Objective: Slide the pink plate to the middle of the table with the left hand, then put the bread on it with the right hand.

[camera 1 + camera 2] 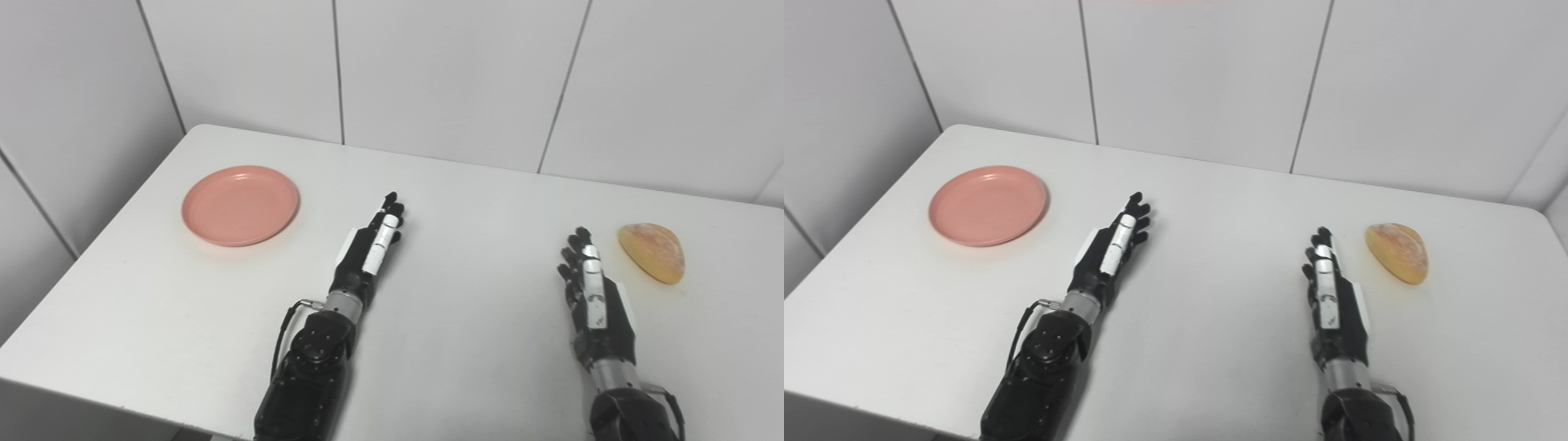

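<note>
Two hands rest low over the white surface [465, 343], both holding nothing. Nearest us, the right hand [591, 288] lies with fingers extended, just left of the bread [652, 251]. The left hand [373, 242] points forward and slightly right near the middle, fingers straight, released. Farther left sits the pink plate [240, 205], apart from any hand. We judge the slide not yet begun; next, the left hand must reach left to the plate's rim.
</note>
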Action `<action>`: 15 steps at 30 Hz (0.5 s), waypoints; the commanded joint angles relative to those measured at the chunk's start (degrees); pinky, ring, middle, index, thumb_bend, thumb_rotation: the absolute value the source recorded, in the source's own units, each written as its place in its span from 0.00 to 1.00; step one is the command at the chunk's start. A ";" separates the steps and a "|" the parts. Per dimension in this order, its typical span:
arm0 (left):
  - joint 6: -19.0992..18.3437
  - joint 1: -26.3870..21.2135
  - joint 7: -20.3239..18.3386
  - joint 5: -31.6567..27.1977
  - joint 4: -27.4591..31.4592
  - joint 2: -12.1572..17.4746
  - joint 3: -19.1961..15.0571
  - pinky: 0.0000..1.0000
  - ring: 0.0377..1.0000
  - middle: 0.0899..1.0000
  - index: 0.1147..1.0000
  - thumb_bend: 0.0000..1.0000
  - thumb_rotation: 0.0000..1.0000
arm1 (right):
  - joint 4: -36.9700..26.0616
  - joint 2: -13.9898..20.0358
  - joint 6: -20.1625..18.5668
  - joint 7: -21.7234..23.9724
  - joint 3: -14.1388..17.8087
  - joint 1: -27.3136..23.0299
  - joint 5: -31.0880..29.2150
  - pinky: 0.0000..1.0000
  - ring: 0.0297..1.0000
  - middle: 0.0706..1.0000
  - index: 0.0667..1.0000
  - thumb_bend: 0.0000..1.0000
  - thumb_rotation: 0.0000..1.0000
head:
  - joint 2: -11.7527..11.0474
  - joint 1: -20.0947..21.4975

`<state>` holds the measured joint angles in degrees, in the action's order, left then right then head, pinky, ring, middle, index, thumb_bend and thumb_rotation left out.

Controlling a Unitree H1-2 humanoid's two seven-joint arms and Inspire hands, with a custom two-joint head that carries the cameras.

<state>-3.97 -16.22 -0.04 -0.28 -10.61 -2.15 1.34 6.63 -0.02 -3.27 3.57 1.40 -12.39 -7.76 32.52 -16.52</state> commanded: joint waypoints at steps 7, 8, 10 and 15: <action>3.90 -6.03 2.01 -3.10 1.58 -0.96 -4.43 0.99 0.98 0.97 0.97 0.71 1.00 | 0.68 2.02 3.01 2.74 1.54 -1.83 -2.36 1.00 1.00 1.00 1.00 0.73 0.93 | -1.49 -2.49; 3.68 -6.23 2.28 -3.16 1.71 -0.98 -4.81 0.98 0.98 0.97 0.95 0.71 1.00 | 0.77 2.12 3.20 2.75 1.56 -1.82 -2.30 1.00 1.00 1.00 1.00 0.73 0.93 | -1.49 -2.49; 3.50 -7.11 2.86 -4.06 2.03 -0.70 -6.34 0.98 0.97 0.96 0.95 0.72 1.00 | 0.90 2.48 3.25 2.96 1.59 -1.78 -2.40 1.00 1.00 1.00 1.00 0.72 0.93 | -1.95 -3.02; 6.05 -8.72 5.78 -3.89 1.77 -0.27 -9.48 0.91 0.90 0.87 0.87 0.72 1.00 | 1.59 2.73 3.98 3.59 1.91 -1.85 -2.94 1.00 1.00 1.00 1.00 0.73 0.92 | -2.44 -3.59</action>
<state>-1.46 -21.24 4.63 -4.34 -10.44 -2.70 -7.95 8.15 2.38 -2.06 6.94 2.67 -12.62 -10.28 30.06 -20.04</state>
